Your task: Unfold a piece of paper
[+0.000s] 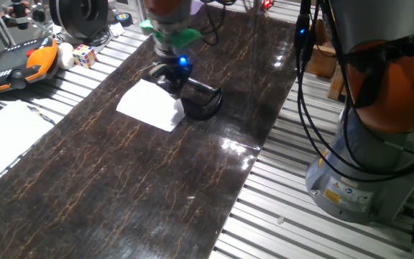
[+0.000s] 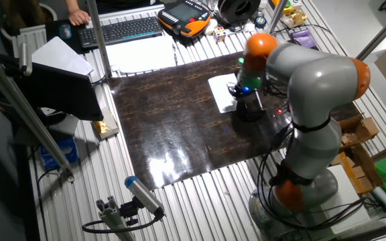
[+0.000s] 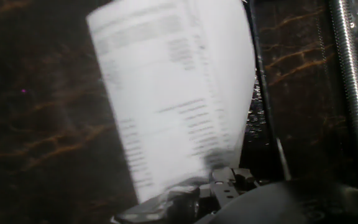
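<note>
One piece of paper (image 1: 148,105) lay bent, its right side curving up off the dark marble-patterned counter (image 1: 121,187), white against the brown veining. The jaws (image 1: 169,78) hung low at the paper's far right edge, with a blue light glowing on the hand. They were shut, pinching the paper; the hand view was blurred, showing the sheet (image 3: 173,93) filling the frame with faint grey print lines. A black curved clamp (image 1: 201,101) sat just beside the paper's right corner.
</note>
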You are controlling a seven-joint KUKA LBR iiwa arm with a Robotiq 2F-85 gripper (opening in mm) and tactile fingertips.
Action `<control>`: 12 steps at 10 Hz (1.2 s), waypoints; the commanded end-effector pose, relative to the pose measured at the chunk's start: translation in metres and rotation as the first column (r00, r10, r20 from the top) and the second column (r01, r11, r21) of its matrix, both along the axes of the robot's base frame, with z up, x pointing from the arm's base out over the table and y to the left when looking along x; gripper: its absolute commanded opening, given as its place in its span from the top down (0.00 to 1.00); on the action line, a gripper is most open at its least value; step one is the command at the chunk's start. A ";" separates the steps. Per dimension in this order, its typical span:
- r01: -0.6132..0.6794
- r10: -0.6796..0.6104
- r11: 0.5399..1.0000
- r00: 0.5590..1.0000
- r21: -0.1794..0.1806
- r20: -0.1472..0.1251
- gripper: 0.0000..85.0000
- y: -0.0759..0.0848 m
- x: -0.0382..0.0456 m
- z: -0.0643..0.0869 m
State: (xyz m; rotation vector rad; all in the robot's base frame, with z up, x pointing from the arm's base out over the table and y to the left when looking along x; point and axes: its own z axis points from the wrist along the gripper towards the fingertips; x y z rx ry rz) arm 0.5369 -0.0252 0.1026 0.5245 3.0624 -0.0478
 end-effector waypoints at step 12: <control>0.004 -0.004 1.000 0.998 -0.009 -0.060 0.99 0.073 -0.0039 0.034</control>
